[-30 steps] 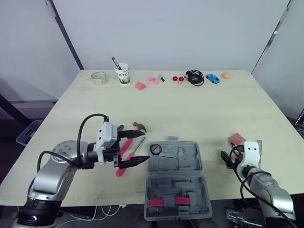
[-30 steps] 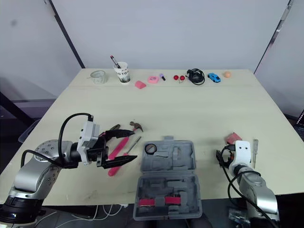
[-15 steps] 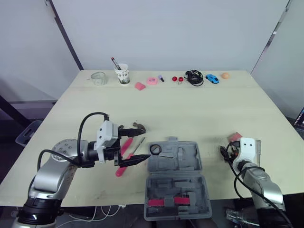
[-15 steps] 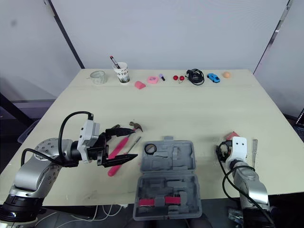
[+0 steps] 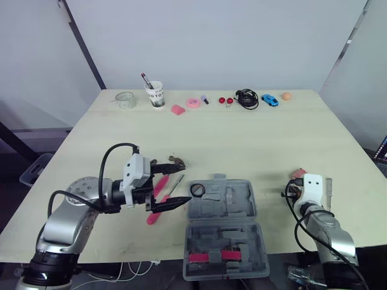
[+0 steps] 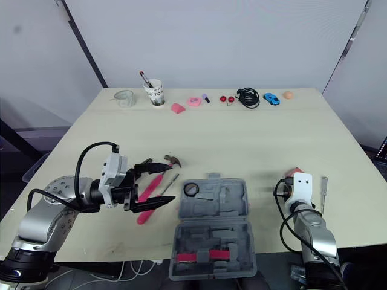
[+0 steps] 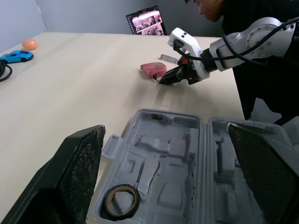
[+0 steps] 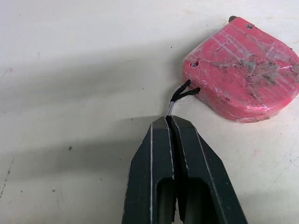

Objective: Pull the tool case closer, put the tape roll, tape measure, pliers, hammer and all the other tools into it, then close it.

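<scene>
The grey tool case (image 5: 221, 223) lies open near the table's front edge, with a tape roll (image 5: 198, 190) in its far left corner. My left gripper (image 5: 185, 186) hangs open just left of the case, over the pink-handled pliers (image 5: 158, 187), with the hammer (image 5: 177, 161) beyond it. At the right, the pink tape measure (image 8: 243, 86) rests on the table. My right gripper (image 8: 168, 119) is shut on the thin black strap (image 8: 183, 92) that hangs from it. A screwdriver (image 5: 329, 186) lies right of that arm.
Along the far edge stand a paper cup with pens (image 5: 156, 93), a clear cup (image 5: 125, 99), pink bits, a black cable (image 5: 247, 98), a blue toy car (image 5: 270, 99) and an orange ball (image 5: 286, 95). A person in black (image 7: 261, 84) stands past the table.
My right gripper has gone from open to shut, pinching the tape measure's strap, and its wrist has shifted slightly. The left arm has held still.
</scene>
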